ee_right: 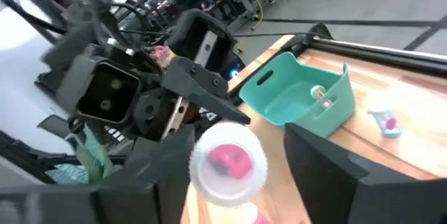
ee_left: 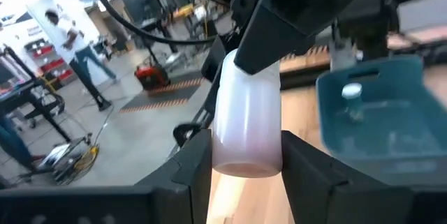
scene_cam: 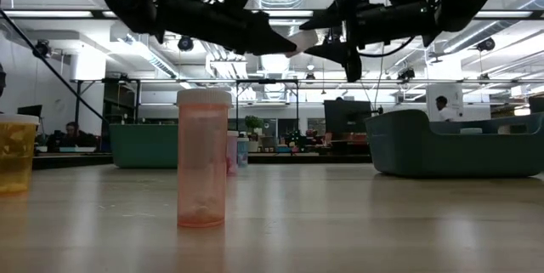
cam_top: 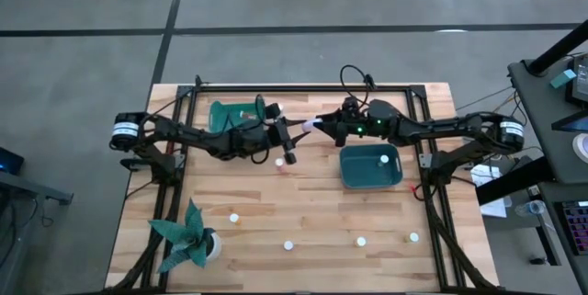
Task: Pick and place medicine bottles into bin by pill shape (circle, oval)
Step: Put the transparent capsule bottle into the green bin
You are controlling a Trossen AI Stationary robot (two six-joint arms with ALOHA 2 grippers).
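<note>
The pill shape inside the bottle (ee_left: 246, 123) between the two hands could not be told. The lone bottles (cam_top: 288, 245) toward six o'clock on the surface (cam_top: 322, 212) were too small to read.

Close up, a medicine bottle (ee_right: 229, 162) seen end-on, pink pills inside, clamped by the left pincer (ee_right: 209, 123) reaching in opposite. Beyond, on the wooden tabletop (ee_right: 391, 154), a teal tray (ee_right: 297, 98) holding one small bottle (ee_right: 318, 93); another bottle (ee_right: 385, 121) standing beside it.
</note>
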